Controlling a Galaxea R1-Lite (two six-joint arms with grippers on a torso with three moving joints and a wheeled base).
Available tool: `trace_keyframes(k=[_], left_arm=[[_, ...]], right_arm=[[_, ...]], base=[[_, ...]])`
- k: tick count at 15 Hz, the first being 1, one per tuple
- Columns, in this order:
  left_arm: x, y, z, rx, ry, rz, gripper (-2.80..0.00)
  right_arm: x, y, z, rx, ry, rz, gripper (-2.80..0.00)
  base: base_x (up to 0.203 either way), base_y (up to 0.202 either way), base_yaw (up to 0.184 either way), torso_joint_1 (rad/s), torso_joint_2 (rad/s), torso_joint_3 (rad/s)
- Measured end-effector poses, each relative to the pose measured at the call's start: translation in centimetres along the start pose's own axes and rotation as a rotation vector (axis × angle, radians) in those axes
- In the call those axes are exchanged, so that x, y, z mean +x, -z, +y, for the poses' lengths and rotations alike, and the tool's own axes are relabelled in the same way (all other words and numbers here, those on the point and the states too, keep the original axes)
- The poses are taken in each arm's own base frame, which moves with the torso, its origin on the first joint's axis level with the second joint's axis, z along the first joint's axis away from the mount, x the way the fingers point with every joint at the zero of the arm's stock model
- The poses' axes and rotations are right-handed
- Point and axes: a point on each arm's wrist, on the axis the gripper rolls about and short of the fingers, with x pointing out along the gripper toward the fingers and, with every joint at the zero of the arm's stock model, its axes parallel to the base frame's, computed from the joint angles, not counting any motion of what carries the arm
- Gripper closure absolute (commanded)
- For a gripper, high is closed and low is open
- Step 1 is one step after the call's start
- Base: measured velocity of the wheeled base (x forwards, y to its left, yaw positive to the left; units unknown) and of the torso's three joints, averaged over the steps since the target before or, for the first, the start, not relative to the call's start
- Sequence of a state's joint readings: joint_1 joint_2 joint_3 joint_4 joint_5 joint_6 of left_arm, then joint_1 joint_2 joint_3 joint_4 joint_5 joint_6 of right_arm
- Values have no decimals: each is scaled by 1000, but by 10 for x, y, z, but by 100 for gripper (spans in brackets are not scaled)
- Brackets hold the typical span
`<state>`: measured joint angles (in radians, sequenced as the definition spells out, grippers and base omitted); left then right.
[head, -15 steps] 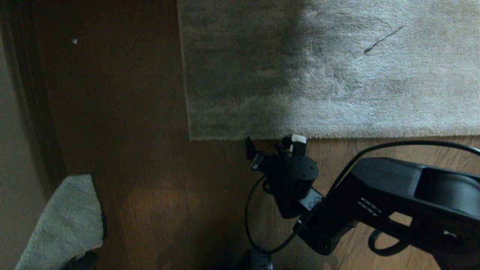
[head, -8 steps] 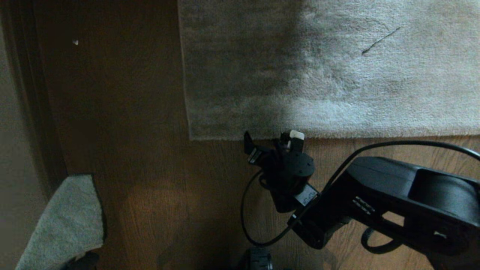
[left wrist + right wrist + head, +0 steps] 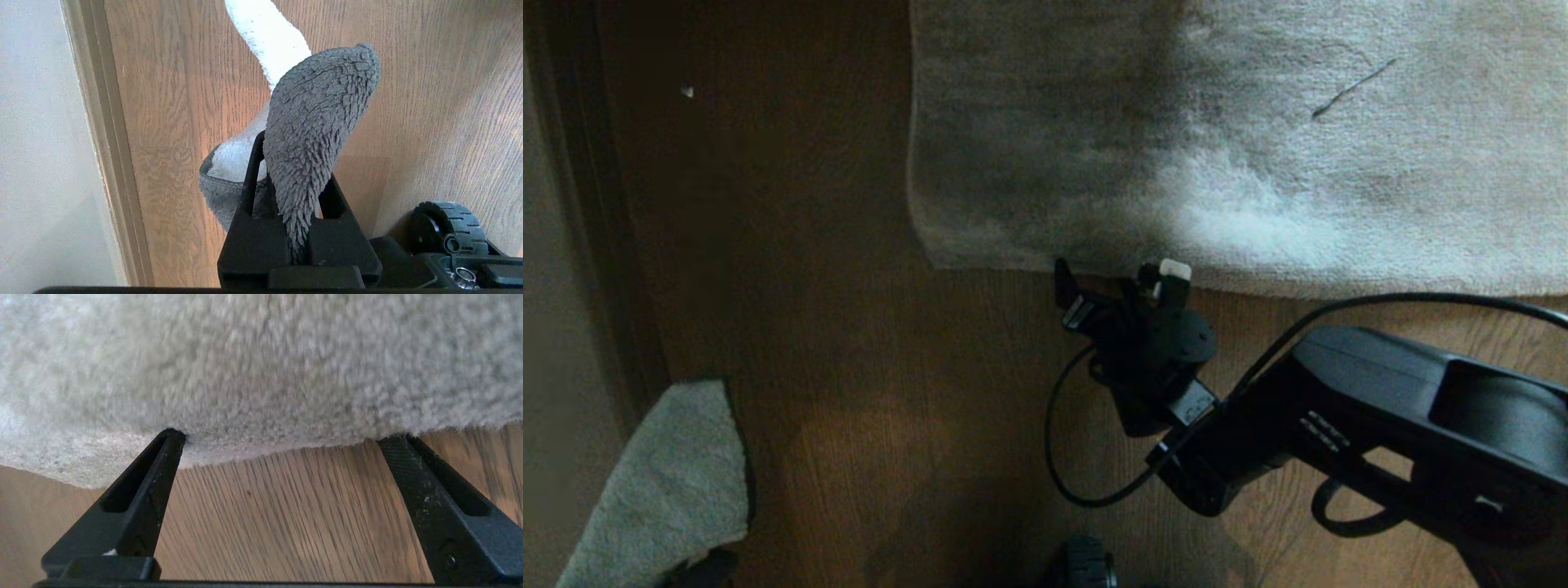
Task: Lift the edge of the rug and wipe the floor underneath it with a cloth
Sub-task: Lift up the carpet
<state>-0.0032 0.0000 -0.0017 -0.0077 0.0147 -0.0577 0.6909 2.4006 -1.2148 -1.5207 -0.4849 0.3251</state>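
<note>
Head view first, reading from the left: the cloth [image 3: 662, 482] hung at about eight o'clock in the picture, low by the skirting, and in the left wrist view I could see my left gripper [image 3: 292, 212] clenched on the cloth [image 3: 314, 134], its nap bunched up between the fingers. That arm sat well apart from the rug, so it was not the one to reach for the border.

Moving right across bare floor [image 3: 849, 367], the rug edge [image 3: 1013, 265] ran as a long straight line from nine o'clock towards three o'clock, with its corner at the left end. My right gripper [image 3: 1123, 286] sat just at that border, a little right of the corner, pointing towards twelve o'clock, so the rug lay dead ahead of it and its long edge lay square across the line of the fingers.

In the right wrist view the right gripper [image 3: 282, 441] stood spread wide with nothing between the jaws, both fingertips [image 3: 173, 437] touching or tucked just under the rug edge [image 3: 261, 445], plank floor [image 3: 278, 518] showing between them. I judged the right arm far the nearer, and the next move would need one finger under the pile and one over it before closing. I could not tell whether the edge had lifted clear of the boards.
</note>
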Motion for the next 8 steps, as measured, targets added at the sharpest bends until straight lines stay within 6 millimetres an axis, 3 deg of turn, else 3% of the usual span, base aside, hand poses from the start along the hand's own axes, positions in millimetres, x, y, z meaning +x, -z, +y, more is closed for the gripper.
trace_keyframes(k=[8], left_arm=[[0, 0, 0, 0, -1, 1, 0]], right_arm=[[9, -33, 22, -71, -159, -64, -280]], base=[[0, 0, 0, 0, 0, 0]])
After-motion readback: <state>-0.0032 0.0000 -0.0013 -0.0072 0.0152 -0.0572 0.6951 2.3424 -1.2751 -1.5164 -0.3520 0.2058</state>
